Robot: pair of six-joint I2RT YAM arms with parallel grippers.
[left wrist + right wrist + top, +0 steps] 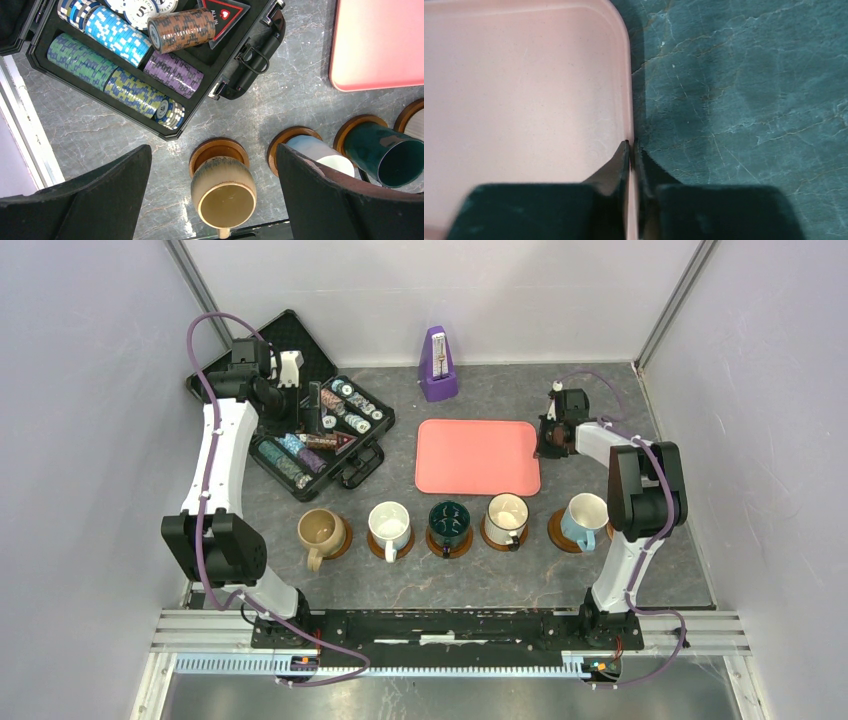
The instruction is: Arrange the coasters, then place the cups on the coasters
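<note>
A row of cups stands across the table, each on a brown coaster (556, 531): tan (322, 530), white (389, 523), dark green (448, 521), cream-white (506, 514) and light blue (584, 516). My left gripper (283, 380) hangs wide open and empty high over the poker chip case. In its wrist view the tan cup (223, 190) on its coaster (218, 150) shows far below my left gripper (212, 150). My right gripper (553, 435) is at the right edge of the pink tray (478, 456). In the right wrist view my right gripper (631, 142) pinches the tray's rim (628, 75).
An open black case of poker chips (320, 430) lies at the back left, also seen below the left wrist (150, 65). A purple metronome (438, 365) stands at the back behind the tray. Grey walls close in both sides.
</note>
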